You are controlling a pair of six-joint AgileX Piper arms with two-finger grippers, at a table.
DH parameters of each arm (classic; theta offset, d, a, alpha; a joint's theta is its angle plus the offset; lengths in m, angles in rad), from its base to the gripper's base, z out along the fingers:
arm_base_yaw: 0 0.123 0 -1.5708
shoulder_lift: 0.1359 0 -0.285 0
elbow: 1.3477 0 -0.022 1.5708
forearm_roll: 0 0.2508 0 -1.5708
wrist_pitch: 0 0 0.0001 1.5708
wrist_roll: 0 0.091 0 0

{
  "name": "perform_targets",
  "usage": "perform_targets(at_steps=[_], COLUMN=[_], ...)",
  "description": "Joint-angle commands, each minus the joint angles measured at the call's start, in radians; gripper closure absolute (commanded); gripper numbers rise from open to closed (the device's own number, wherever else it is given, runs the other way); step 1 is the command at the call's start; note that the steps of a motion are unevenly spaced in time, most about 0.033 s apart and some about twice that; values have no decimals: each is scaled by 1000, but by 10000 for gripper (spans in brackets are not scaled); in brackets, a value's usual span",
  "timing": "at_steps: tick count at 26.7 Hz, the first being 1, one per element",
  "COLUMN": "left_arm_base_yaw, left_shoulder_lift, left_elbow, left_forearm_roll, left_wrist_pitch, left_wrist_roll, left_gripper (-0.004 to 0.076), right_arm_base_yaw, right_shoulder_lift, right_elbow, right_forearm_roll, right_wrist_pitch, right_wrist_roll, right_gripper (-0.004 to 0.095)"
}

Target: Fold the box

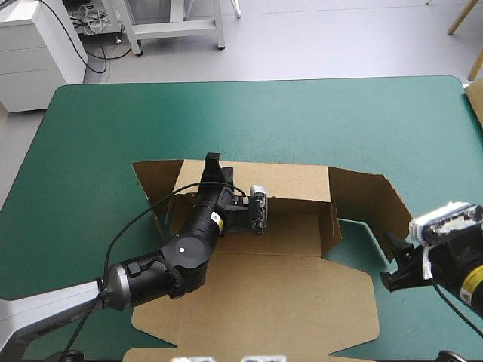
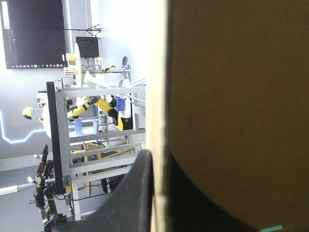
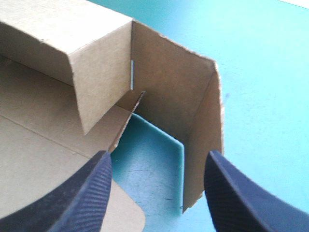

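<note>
Presently: brown cut-board box (image 1: 287, 294), rear wall (image 1: 294, 181) clamped by left gripper (image 1: 213, 160); right gripper (image 3: 158, 155), spread apart, should square up to raised side flap (image 1: 370, 200) before pinching.

- The brown box (image 1: 287, 279) is lying open on the table, reaching from the middle toward 6 o'clock.
- Its back wall (image 1: 294, 181), at 12 o'clock, is standing up.
- A short side wall (image 1: 330, 219) and an outer flap (image 1: 370, 200) are standing up at 3 o'clock.
- The big sheet (image 1: 264, 302) is lying flat at 6 o'clock.
</note>
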Motion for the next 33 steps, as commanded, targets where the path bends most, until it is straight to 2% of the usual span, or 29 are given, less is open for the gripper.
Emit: perform_targets(at_steps=[1, 4, 11, 14, 16, 18, 23, 29, 33], left_arm_base_yaw=[-5, -5, -5, -5, -5, -5, -5, -5, -5], left_shoulder_lift=[-29, -29, -29, -29, -29, -29, -29, -29, -29], left_elbow=[-27, -27, -27, -27, -27, -27, -27, -27, -27], left_forearm_roll=[7, 7, 7, 7, 7, 7, 7, 11, 9], left_wrist_pitch=[33, 35, 47, 48, 48, 45, 39, 25, 25], left_wrist_roll=[-7, -7, -7, -7, -7, -7, -7, -18, -7], left_gripper=[731, 731, 731, 731, 731, 731, 731, 731, 731], right_arm_base_yaw=[0, 0, 0, -54, -141, -266, -452, -570, -598], right_shoulder_lift=[139, 301, 479, 550, 614, 681, 811, 971, 1034], right_elbow=[-142, -294, -501, -586, -642, -705, -783, -859, -865], right_forearm_roll=[-83, -115, -165, -151, -92, 20, 246, 338, 356], right_wrist_pitch=[11, 25, 58, 63, 63, 63, 60, 90, 100], right_wrist_roll=[-32, -58, -106, -108, -138, -194, -347, -442, -467], right_gripper=[374, 374, 374, 374, 374, 376, 376, 375, 372])
